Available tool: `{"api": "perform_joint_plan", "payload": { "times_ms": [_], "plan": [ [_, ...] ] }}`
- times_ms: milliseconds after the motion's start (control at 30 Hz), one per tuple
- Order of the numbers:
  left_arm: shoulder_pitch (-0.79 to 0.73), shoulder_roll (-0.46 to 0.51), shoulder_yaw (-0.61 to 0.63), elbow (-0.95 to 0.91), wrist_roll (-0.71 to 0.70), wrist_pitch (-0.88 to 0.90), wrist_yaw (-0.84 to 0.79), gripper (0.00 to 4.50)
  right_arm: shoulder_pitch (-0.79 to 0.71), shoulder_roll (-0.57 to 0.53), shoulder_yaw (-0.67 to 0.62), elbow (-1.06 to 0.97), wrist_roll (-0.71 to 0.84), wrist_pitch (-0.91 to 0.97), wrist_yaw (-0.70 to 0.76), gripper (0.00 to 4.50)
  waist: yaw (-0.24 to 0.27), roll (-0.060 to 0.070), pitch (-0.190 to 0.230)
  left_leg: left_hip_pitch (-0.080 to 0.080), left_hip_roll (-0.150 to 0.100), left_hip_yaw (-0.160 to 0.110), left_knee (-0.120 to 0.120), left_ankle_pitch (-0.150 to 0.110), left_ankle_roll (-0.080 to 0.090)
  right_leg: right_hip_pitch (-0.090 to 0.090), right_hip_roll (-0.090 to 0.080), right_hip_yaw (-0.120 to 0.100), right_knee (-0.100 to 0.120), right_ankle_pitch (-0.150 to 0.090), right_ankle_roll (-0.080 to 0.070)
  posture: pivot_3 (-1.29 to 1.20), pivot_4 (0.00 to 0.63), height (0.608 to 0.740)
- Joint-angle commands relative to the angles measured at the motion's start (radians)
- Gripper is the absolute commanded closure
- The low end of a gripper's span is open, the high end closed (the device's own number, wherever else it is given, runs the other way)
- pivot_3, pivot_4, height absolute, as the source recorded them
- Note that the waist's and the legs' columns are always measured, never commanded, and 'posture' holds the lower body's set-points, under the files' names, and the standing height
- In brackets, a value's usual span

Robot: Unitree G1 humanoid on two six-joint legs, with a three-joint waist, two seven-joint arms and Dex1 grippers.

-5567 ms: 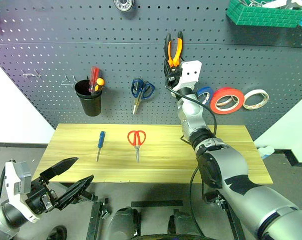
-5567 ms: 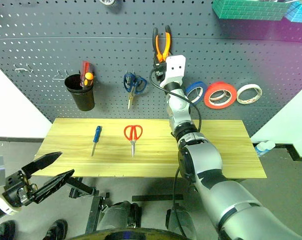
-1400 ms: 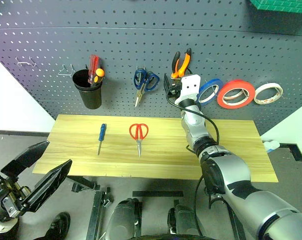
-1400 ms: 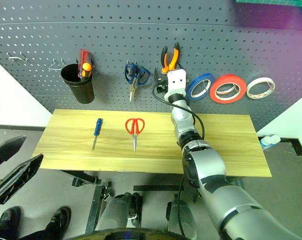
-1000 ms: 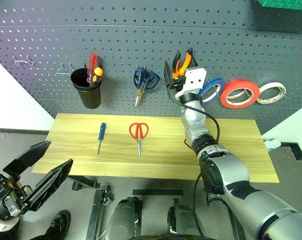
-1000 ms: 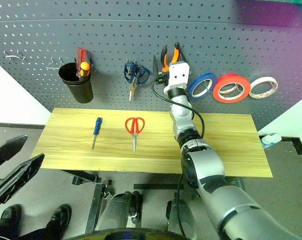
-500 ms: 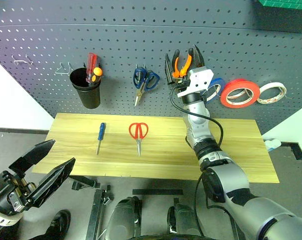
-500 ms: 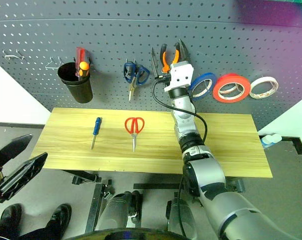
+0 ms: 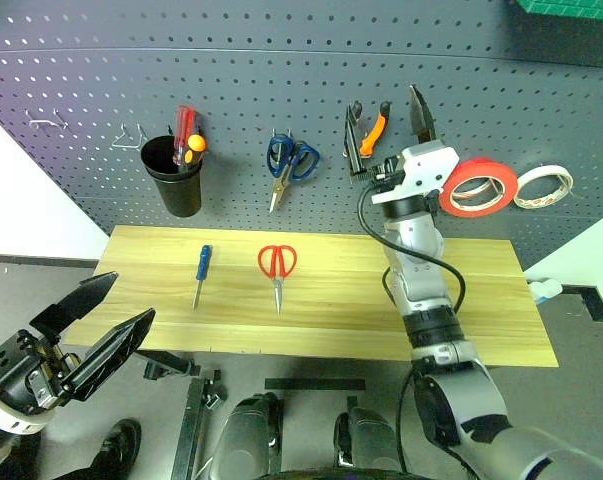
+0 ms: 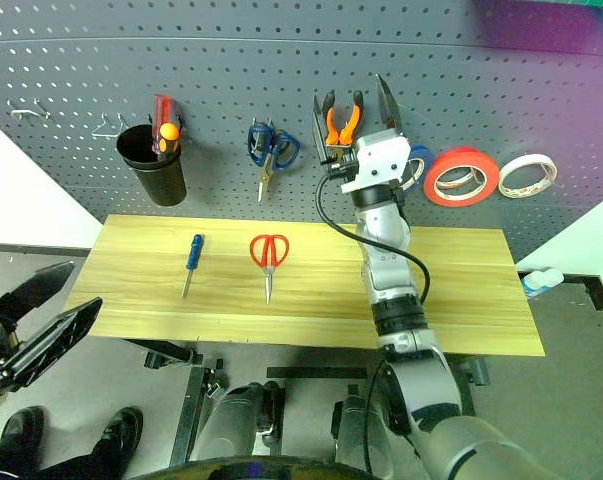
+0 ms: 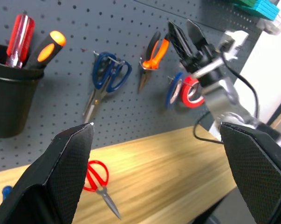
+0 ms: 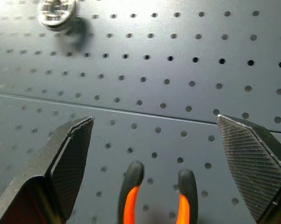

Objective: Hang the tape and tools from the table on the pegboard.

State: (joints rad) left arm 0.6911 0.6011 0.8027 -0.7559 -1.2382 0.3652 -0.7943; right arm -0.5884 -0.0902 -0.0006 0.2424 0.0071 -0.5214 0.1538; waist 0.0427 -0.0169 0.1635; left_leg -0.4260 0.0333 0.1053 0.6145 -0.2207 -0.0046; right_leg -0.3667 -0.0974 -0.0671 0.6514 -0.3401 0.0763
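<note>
While the pliers (image 10: 339,118) hang on the pegboard (image 10: 221,70) near the centre top of the frame, with the red tape (image 10: 461,174) hooked to their right, two tools lie on the table (image 10: 451,300) at centre left: the blue-handled screwdriver (image 10: 190,264) and, just right of it, the red-handled scissors (image 10: 267,258). The right gripper (image 10: 356,125) sits in front of the pliers, its fingers spread wide and holding nothing; the left gripper (image 9: 91,335) hovers at the lower left, by the table's left front corner and well above table height, equally spread and empty. The scissors should be light and rigid, but their blades are thin and lie flat on the wood, so the red handle loops (thicker, and what a hook must pass through) look like the better hold. The screwdriver is small, slim and likely to roll; pinching its blue handle across the middle seems safest.
</note>
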Motion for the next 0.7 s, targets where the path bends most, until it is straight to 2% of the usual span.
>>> {"api": "perform_joint_plan", "payload": {
  "times_ms": [33, 200, 267, 367, 533, 633, 700],
  "plan": [
    [-0.021, -0.007, -0.017, 0.011, 0.024, -0.011, -0.017, 0.0, 0.095, -0.035, 0.012, -0.183, 0.05, 0.108, 0.054, 0.04, 0.0, -0.001, -0.001, 0.0, 0.0, 0.0, 0.0, 0.0, 0.0, 0.0, 0.0, 0.0, 0.0, 0.0, 0.0, 0.25, 0.111, 0.74],
    [-0.088, -0.018, -0.084, 0.052, 0.074, -0.017, -0.035, 0.0, 0.326, -0.109, 0.05, -0.35, 0.132, 0.272, 0.181, 0.04, 0.0, -0.002, -0.003, 0.0, 0.0, 0.0, 0.0, 0.0, 0.0, 0.001, 0.0, 0.0, 0.0, 0.0, 0.0, 0.21, 0.099, 0.74],
    [-0.109, -0.024, -0.105, 0.063, 0.088, -0.018, -0.04, 0.0, 0.39, -0.149, 0.074, -0.39, 0.137, 0.338, 0.231, 0.04, -0.001, -0.003, -0.003, 0.0, 0.0, 0.0, 0.0, 0.0, 0.0, 0.001, 0.0, 0.0, 0.0, 0.0, 0.0, 0.2, 0.098, 0.74],
    [-0.131, -0.038, -0.143, 0.077, 0.12, -0.023, -0.053, 0.0, 0.476, -0.18, 0.079, -0.468, 0.224, 0.441, 0.295, 0.04, -0.005, -0.003, -0.003, 0.001, 0.0, 0.0, 0.001, 0.0, 0.0, 0.001, 0.0, 0.0, 0.0, 0.0, 0.0, 0.17, 0.091, 0.74],
    [-0.179, -0.057, -0.197, 0.106, 0.169, -0.033, -0.066, 0.0, 0.544, -0.226, 0.075, -0.53, 0.371, 0.689, 0.38, 0.04, -0.002, -0.005, -0.012, 0.001, 0.001, 0.0, 0.001, 0.0, 0.0, 0.001, 0.001, 0.0, 0.001, 0.0, 0.0, 0.15, 0.076, 0.74],
    [-0.206, -0.069, -0.232, 0.124, 0.205, -0.039, -0.067, 0.0, 0.573, -0.267, 0.054, -0.572, 0.544, 0.85, 0.478, 0.04, -0.002, -0.01, -0.02, 0.001, 0.001, -0.001, 0.001, 0.0, 0.0, 0.002, 0.001, -0.001, 0.001, 0.0, 0.0, 0.14, 0.066, 0.74],
    [-0.225, -0.074, -0.26, 0.14, 0.236, -0.042, -0.063, 0.0, 0.587, -0.32, 0.065, -0.568, 0.509, 0.841, 0.53, 0.04, -0.002, -0.01, -0.024, 0.001, 0.0, -0.001, 0.002, -0.003, 0.004, 0.003, 0.0, -0.001, 0.0, 0.0, 0.001, 0.13, 0.063, 0.74]
  ]
}}
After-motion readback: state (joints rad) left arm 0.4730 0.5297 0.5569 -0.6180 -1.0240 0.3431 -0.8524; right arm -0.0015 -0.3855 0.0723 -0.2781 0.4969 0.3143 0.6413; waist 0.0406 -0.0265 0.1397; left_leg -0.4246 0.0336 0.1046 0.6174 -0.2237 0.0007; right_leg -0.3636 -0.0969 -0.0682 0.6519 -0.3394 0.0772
